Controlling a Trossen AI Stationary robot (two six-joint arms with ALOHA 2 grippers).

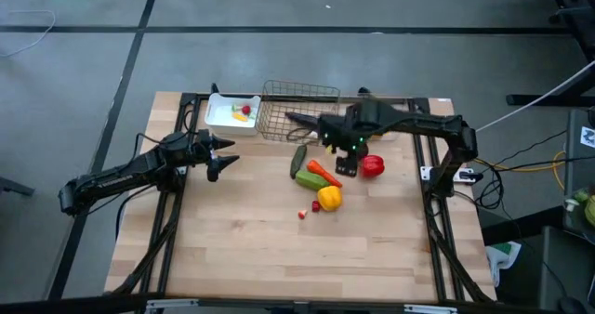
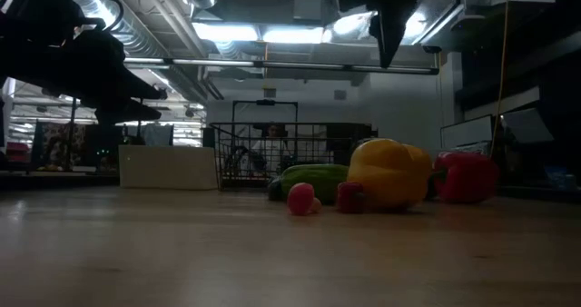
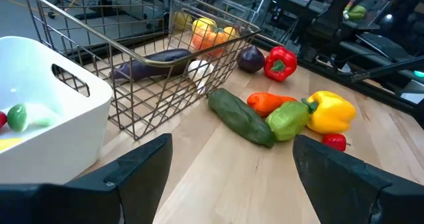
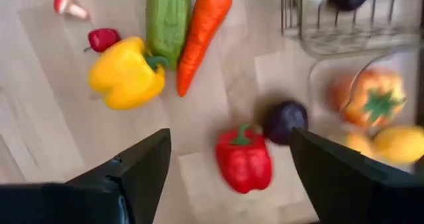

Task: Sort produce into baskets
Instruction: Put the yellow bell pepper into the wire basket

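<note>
The cucumber (image 1: 299, 160) lies flat on the table (image 1: 279, 249), just in front of the wire basket (image 1: 297, 110), its long axis angled toward the basket. The carrot (image 1: 323, 173) lies alongside it. The left gripper (image 1: 226, 157) and the right gripper (image 1: 346, 165) both hover wide open, holding nothing.

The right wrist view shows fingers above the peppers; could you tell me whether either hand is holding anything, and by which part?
Nothing is held. The right hand hangs open above the red pepper; the left hand is open near the white tray.
</note>
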